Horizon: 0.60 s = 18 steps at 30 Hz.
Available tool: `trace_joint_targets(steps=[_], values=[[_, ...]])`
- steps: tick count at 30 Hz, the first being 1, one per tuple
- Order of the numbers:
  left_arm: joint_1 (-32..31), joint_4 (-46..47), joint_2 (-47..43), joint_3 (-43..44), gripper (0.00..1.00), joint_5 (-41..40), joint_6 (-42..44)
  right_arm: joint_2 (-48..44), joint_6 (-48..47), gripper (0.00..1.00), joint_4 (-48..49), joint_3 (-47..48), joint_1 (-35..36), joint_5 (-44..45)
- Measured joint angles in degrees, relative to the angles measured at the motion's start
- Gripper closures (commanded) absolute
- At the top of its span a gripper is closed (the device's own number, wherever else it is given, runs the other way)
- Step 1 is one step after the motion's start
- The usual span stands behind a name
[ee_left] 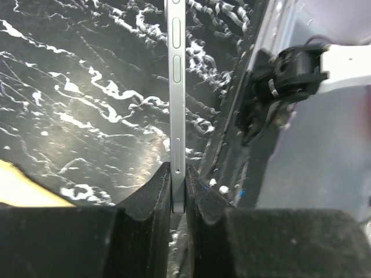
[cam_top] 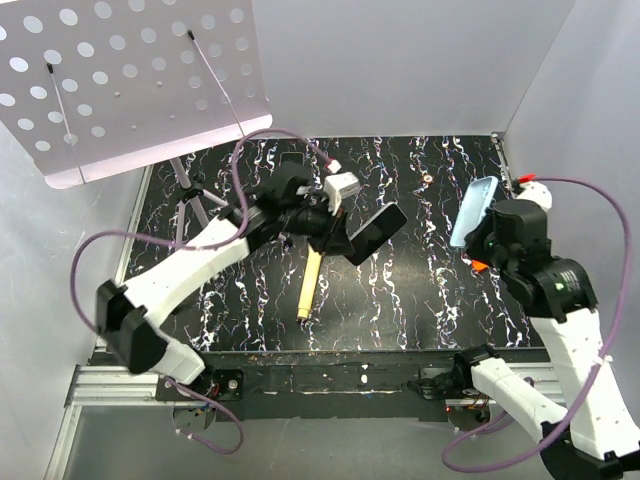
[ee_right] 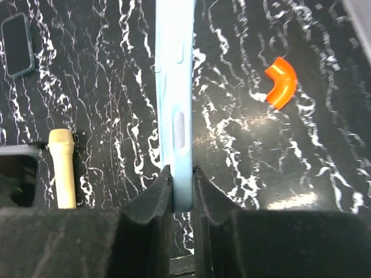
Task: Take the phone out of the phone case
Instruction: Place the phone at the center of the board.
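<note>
Your left gripper is pressed together on the bare phone, pinching its thin metal edge at one end. The phone's long axis runs straight out from the fingertips, side buttons facing the wrist camera. From above, you see it as a dark slab held over the middle of the black marbled table.

Your right gripper is likewise closed on the pale blue phone case, gripped at one end with its length pointing away from the fingers. In the overhead view the case stands to the right of the phone, well apart from it, with nothing joining them. So I judge the separation done, and each arm is nearest its own piece; setting either down is a move down, mostly across that long axis.

Count: one phone, one case, two arms. Loose on the table are one cream stick and one orange elbow piece. One small dark slab shows far off in the right wrist view, too small to name.
</note>
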Motion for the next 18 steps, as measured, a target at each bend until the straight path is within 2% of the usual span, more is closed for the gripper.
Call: trace_joint_targets(steps=[6, 12, 14, 18], values=[[1.95, -20.33, 22.67, 25.33, 1.00, 3.21, 22.51, -4.07, -1.62, 0.99, -7.69, 7.02, 0.00, 4.90], [2.36, -36.85, 43.93, 52.00, 1.00, 6.62, 36.76, -9.51, -2.32, 0.99, -11.32, 7.54, -0.02, 3.96], [2.36, -39.47, 48.09, 56.22, 1.00, 7.65, 40.15, -10.95, -2.29, 0.99, -12.11, 7.52, -0.02, 3.10], [2.36, -43.41, 52.72, 58.12, 1.00, 10.14, 44.19, -13.86, -2.10, 0.99, -12.96, 7.30, -0.02, 1.40]])
